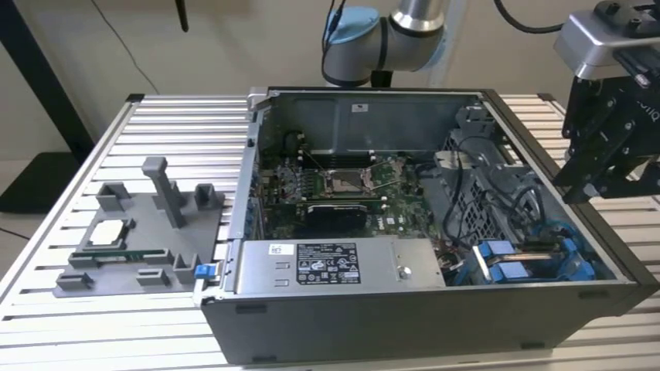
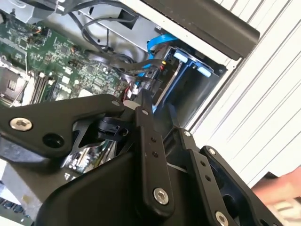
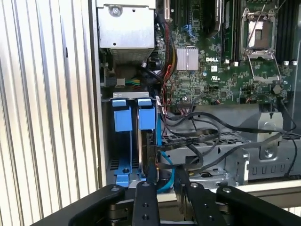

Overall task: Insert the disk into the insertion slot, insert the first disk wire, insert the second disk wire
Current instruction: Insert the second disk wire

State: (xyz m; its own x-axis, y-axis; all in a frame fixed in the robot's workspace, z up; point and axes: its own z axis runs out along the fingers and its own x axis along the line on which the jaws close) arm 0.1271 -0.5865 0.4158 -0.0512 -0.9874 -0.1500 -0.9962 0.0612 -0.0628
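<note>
Two blue carriers (image 3: 134,115) sit in the insertion slot (image 3: 131,141); gripper (image 3: 162,186) parted, empty.

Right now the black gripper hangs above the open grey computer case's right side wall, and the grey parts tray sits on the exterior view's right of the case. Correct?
Not quite. The exterior view shows the grey parts tray on its left of the open grey computer case; the black gripper does hang by the right side wall.

Matt black metal claw (image 3: 162,186); blue plastic tabs on the grey perforated-metal insertion slot (image 3: 134,115); ribbed metal counter (image 1: 165,124).
</note>
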